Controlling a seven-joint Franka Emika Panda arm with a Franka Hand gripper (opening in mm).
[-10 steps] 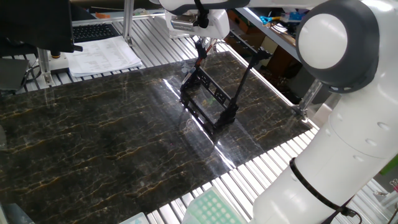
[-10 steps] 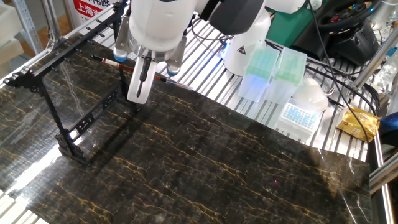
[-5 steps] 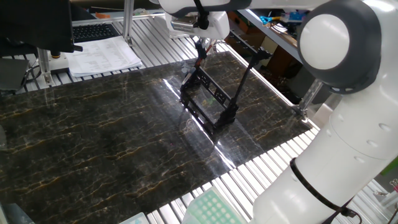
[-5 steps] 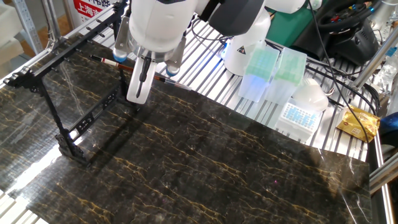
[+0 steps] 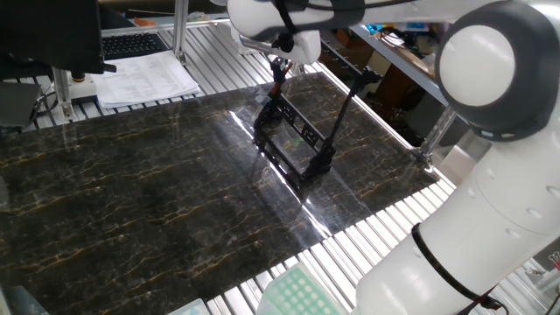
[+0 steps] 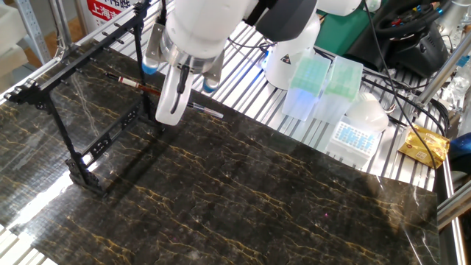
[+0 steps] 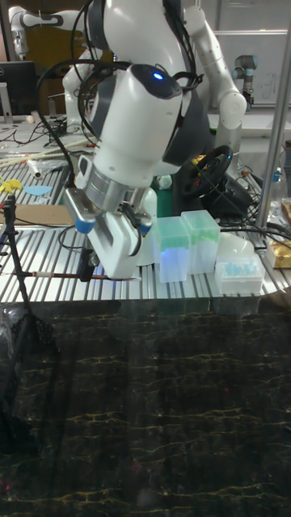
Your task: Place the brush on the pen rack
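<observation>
Thin brush [image 6: 151, 90], dark shaft, reddish-brown section, pale tip, clamped level in hand [image 6: 179, 87] beside black pen rack [image 6: 88, 103].

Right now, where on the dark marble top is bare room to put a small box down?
The marble top is bare between the pen rack and the pipette tip boxes. It is crowded at the rack's far end, where the gripper holds the brush.

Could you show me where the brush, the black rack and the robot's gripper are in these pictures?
brush [image 6: 132, 83]: the other fixed view, on its reddish-brown section.
pen rack [image 6: 82, 157]: the other fixed view, on its lower frame.
gripper [image 6: 174, 103]: the other fixed view, between its fingers.
</observation>
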